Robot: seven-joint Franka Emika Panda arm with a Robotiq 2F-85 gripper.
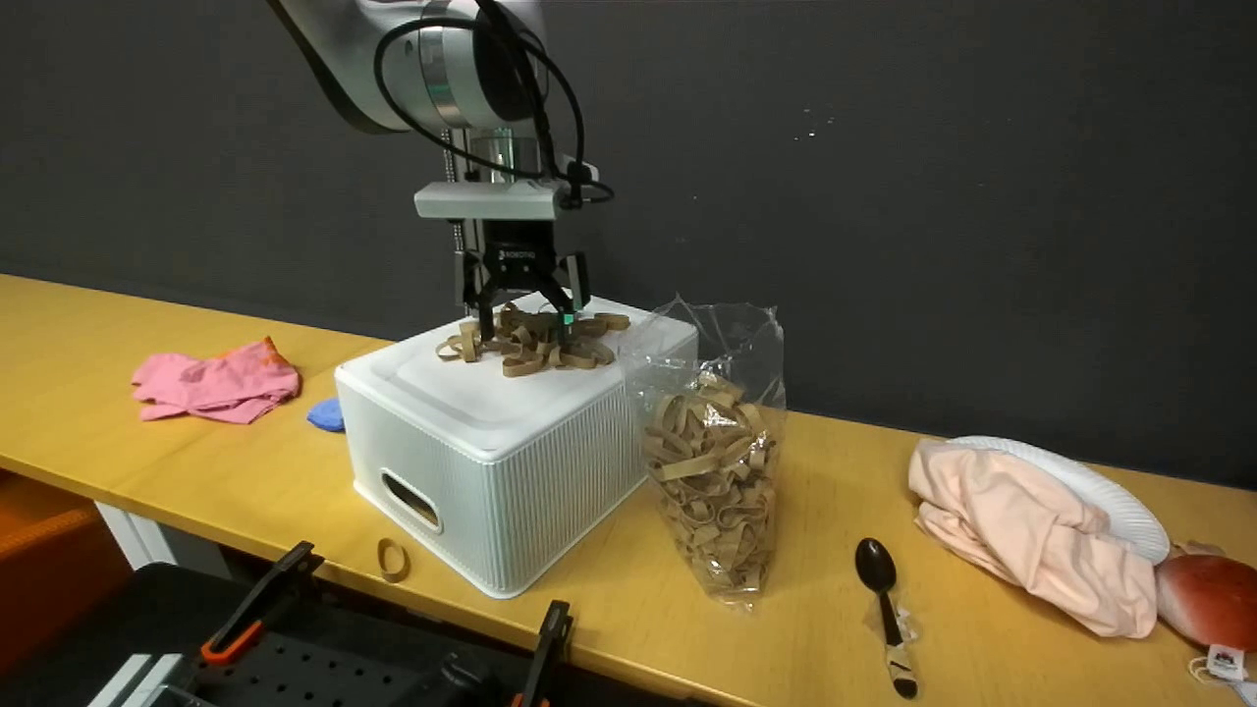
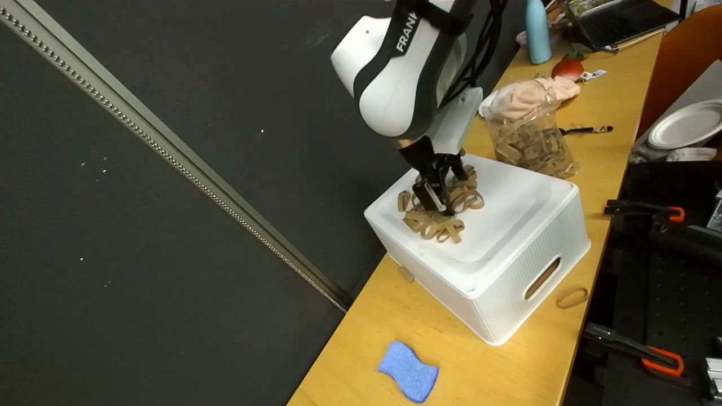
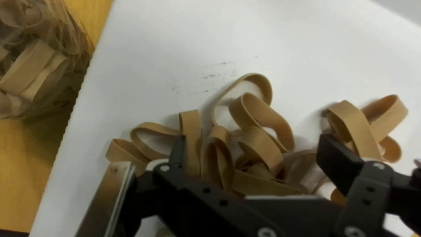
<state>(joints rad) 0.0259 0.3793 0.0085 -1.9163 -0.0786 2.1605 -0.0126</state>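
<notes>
My gripper (image 1: 526, 329) points down over a pile of tan rubber bands (image 1: 525, 366), with its fingers wide apart. The pile lies on a white ribbed bin (image 1: 442, 388) that stands upside down on the table. In the wrist view, several bands (image 3: 263, 144) lie between the fingers (image 3: 253, 149), and others lie outside both fingertips. The left finger looks close against an upright band; I cannot tell whether it touches. No band is pinched. The pile (image 2: 434, 225) and gripper (image 2: 451, 193) also show in an exterior view. The bands' lower parts are hidden behind the gripper.
A clear bag of bands (image 1: 717, 501) stands beside the bin. A loose band (image 1: 393, 560) lies near the table's front edge. A blue sponge (image 2: 410, 372), pink cloth (image 1: 216, 383), black spoon (image 1: 884, 599), peach cloth (image 1: 1031, 530) and white plate (image 1: 1110, 491) lie around. A dark wall stands behind.
</notes>
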